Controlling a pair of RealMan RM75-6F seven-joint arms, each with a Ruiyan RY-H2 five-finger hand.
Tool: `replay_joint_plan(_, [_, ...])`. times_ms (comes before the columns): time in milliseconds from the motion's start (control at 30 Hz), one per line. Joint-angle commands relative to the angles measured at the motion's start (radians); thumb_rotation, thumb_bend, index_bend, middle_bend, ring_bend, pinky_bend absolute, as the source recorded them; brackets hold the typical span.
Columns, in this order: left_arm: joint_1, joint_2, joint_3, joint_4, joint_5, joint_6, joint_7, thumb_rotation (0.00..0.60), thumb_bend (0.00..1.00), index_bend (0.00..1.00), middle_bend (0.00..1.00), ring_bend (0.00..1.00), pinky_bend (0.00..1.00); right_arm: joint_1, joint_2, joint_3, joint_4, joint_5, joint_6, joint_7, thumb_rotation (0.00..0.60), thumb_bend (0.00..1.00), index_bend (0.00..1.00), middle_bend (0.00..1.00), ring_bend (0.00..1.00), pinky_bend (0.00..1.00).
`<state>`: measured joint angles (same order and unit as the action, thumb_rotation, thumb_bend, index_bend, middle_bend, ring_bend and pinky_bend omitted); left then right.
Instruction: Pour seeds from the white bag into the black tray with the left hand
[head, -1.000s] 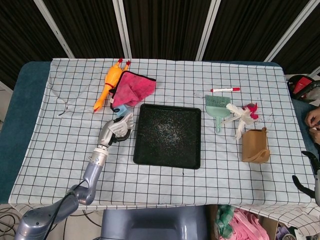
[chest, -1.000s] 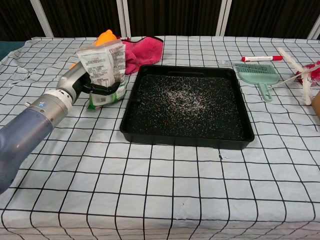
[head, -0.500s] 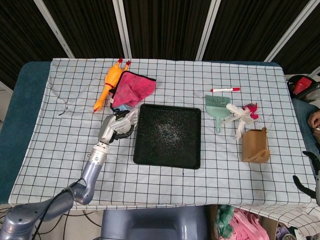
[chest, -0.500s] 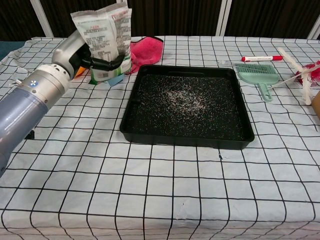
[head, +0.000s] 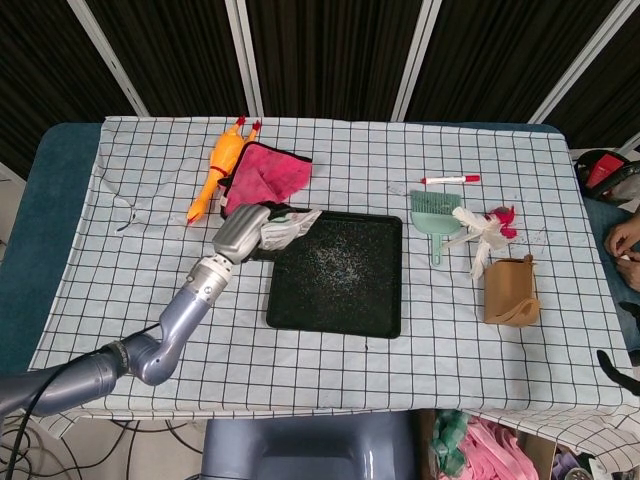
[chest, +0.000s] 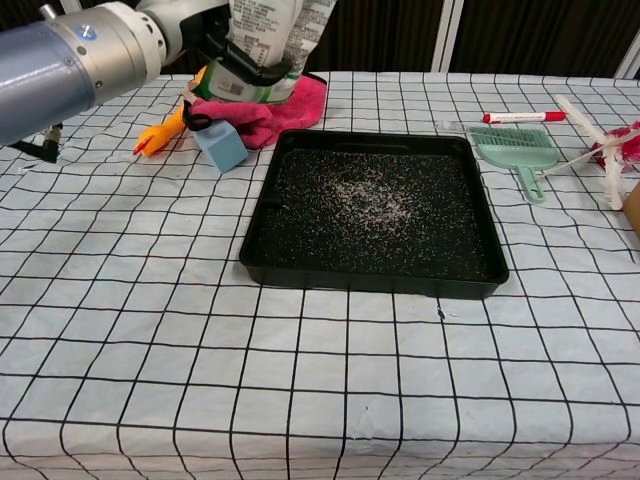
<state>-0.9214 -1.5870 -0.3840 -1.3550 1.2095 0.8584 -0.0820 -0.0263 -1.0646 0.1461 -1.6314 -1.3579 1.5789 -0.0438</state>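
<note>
My left hand (head: 243, 232) (chest: 215, 45) grips the white seed bag (head: 283, 228) (chest: 270, 38), raised well above the table. The bag leans toward the black tray, its mouth end over the tray's far-left corner in the head view. The black tray (head: 284, 312) (chest: 262, 268) lies at the table's middle with pale seeds (head: 335, 262) (chest: 375, 200) scattered across its floor. In the chest view the top of the bag is cut off by the frame edge. Only the dark fingers of my right hand show at the lower right edge of the head view.
A pink cloth (head: 266, 175) (chest: 300, 100), a yellow rubber chicken (head: 218, 168) (chest: 160, 135) and a light blue block (chest: 220, 147) lie left of the tray. Right of it lie a green dustpan (head: 432, 213) (chest: 517, 150), red marker (head: 450, 179) (chest: 524, 117), white-and-red feathery item (head: 484, 231) and brown pouch (head: 511, 291).
My left hand has lifted the bag up off the table and carried it right toward the tray, tilting it. The blue block behind it has come into view.
</note>
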Motion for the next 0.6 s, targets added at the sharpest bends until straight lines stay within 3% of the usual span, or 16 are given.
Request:
replay_joint_plan(33, [-0.053, 0.042, -0.024, -0.020, -0.074, -0.080, 0.053, 0.600, 0.67, 0.51, 0.53, 0.39, 0.53, -0.001, 0.001, 0.004, 0.004, 0.009, -0.001, 0.002, 0.600, 0.19, 0.24, 0.04, 0.15, 0.31])
replay_joint_plan(400, [-0.119, 0.018, -0.040, 0.073, -0.149, -0.204, -0.005, 0.600, 0.68, 0.53, 0.55, 0.41, 0.53, -0.003, -0.002, 0.013, 0.016, 0.035, -0.004, -0.007, 0.600, 0.19, 0.25, 0.04, 0.15, 0.31])
replay_joint_plan(600, [-0.196, 0.019, -0.004, 0.153, -0.199, -0.333, 0.050, 0.600, 0.68, 0.53, 0.54, 0.41, 0.53, -0.004, -0.005, 0.018, 0.021, 0.048, -0.005, -0.009, 0.600, 0.19, 0.25, 0.04, 0.15, 0.31])
